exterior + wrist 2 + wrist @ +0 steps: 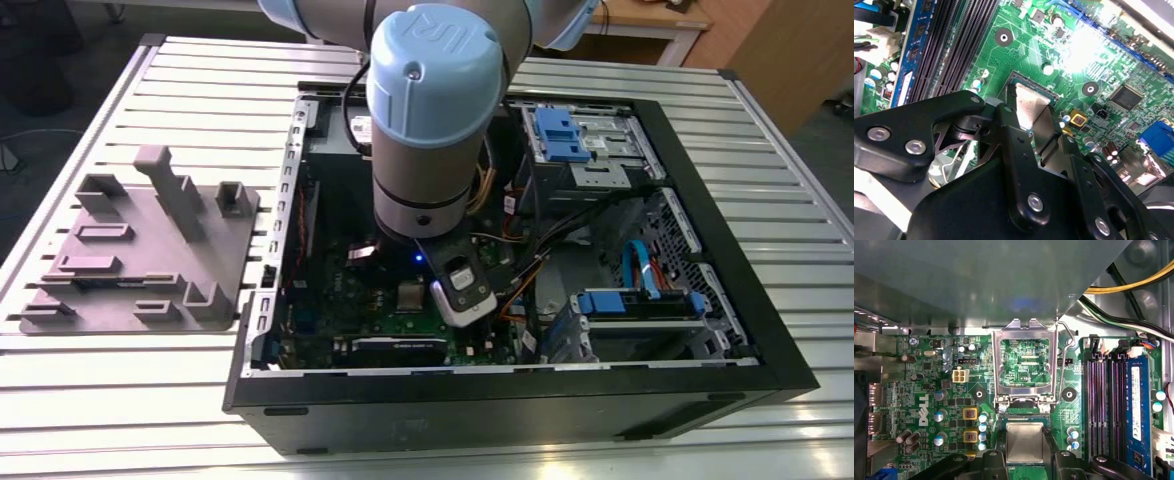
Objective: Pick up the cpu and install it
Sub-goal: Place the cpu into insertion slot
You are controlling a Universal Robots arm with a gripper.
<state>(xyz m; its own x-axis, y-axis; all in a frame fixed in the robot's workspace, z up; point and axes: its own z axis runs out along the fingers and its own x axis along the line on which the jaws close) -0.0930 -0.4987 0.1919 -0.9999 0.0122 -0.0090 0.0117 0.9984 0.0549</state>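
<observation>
Biggest worry here is bent socket pins. The cpu [1025,441] is right at the socket on the motherboard [929,390], just beside the hinge of the flipped-up metal frame [1024,331], and I can't tell if it's lying flat in the socket or hanging a hair above it. If it goes in tilted, shifted to one side or turned the wrong way, I'd guess the pins underneath take the hit, and any sideways drag from the claw would do the same. The frame and its wire lever [1070,347] stand close to the claw too, so a bump could knock the frame down onto the chip. The memory slots [1104,405] sit off to one side, well out of the way. As for the gripper [1029,120]: it's only narrowly open, its fingers [1010,135] hugging two opposite edges of the chip, so it looks clamped on the cpu with nothing else pinched.
</observation>
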